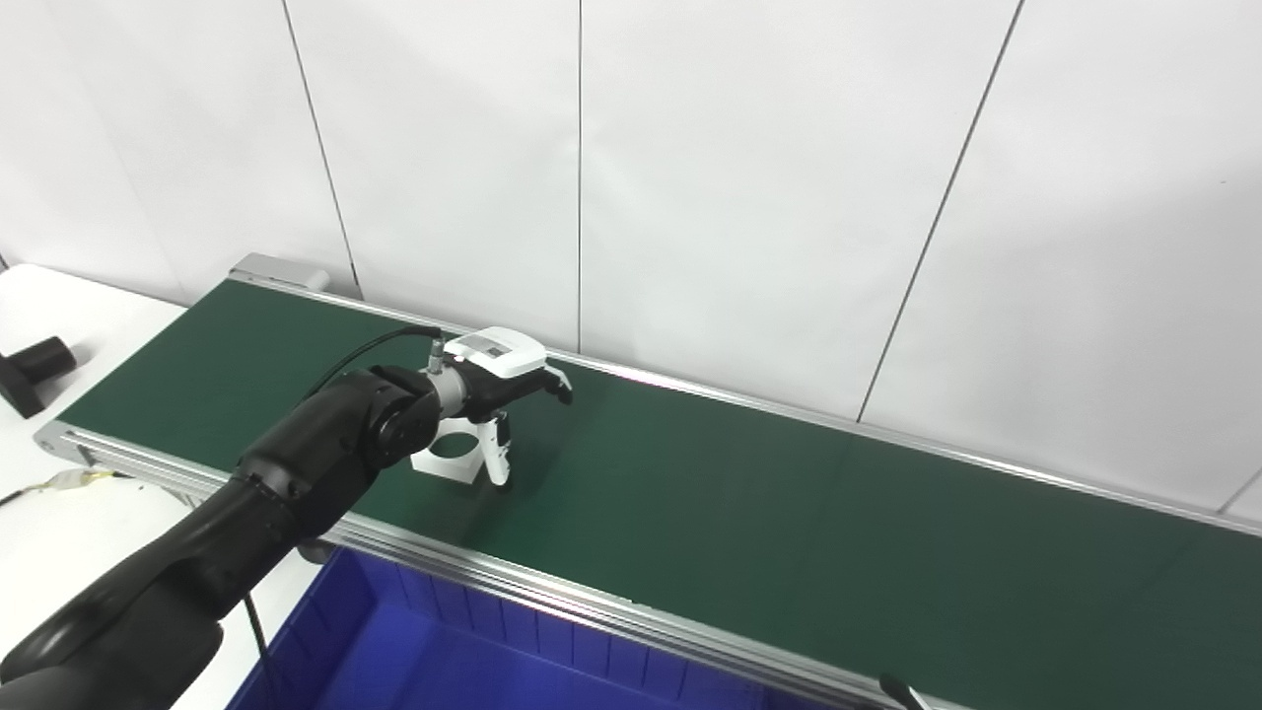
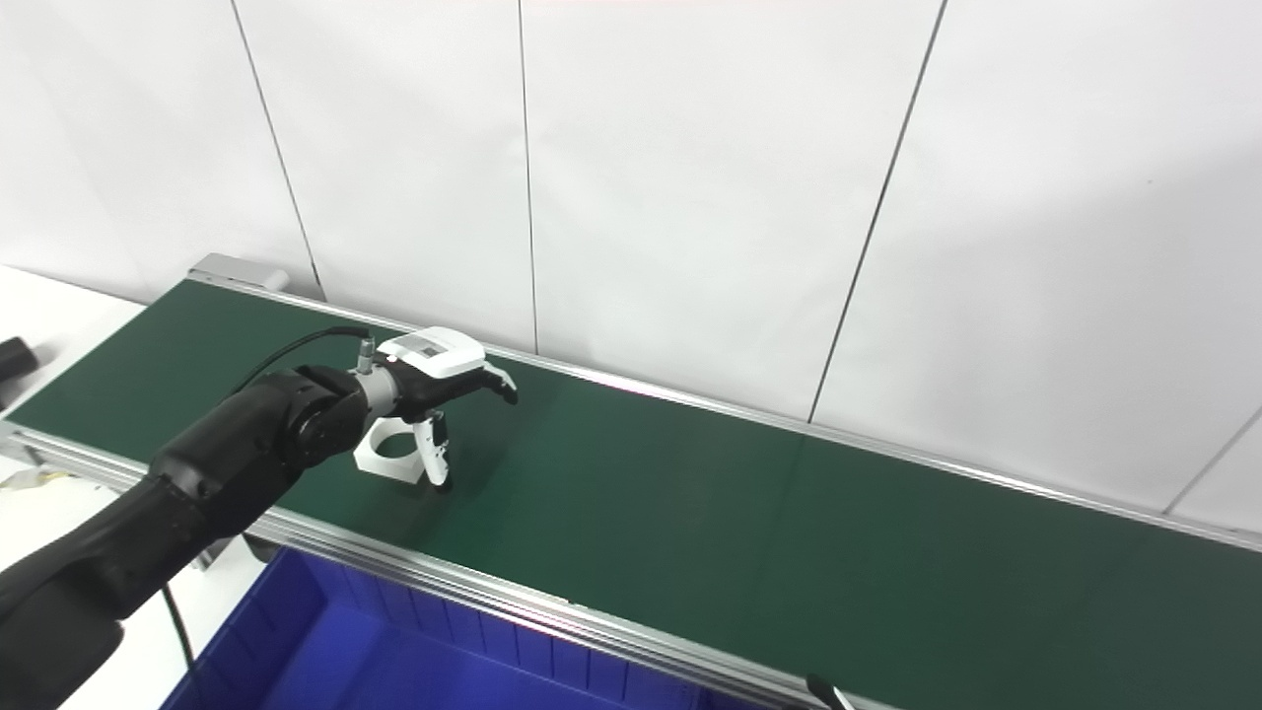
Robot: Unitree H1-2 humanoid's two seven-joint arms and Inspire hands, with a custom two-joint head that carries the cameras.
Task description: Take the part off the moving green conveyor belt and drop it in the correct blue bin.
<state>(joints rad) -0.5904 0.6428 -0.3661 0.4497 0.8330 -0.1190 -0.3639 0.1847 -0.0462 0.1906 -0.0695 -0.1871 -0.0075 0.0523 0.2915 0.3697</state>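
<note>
Left hand (image 1: 493,380) hung over the belt (image 1: 749,513), its dark fingers (image 1: 552,383) stretched forward and apart, its thumb pointing down toward the belt surface. It held nothing. Whether the thumb touched the part could not be told from either view.

A white part (image 1: 455,452), a blocky piece with a round hole through it, sat on the belt directly under the hand's wrist, just behind the downturned thumb. It lay toward the belt's near rail, in the belt's left portion.

On top of the hand sat a small white module (image 1: 495,350), and a black cable (image 1: 370,350) ran from the wrist back along the forearm.

Below the belt's near rail stood a blue bin (image 1: 463,651), its ribbed inner wall showing; it lay nearer the camera than the part and slightly to the part's right.

Left of the belt's end, on the white desk (image 1: 89,316), rested a black cylindrical object (image 1: 35,370), well apart from the part.

At the lower edge, near the belt's near rail and far to the right of the part, a thin dark tip (image 1: 899,690) showed; too little of it was visible to say what it was or how it was set.
</note>
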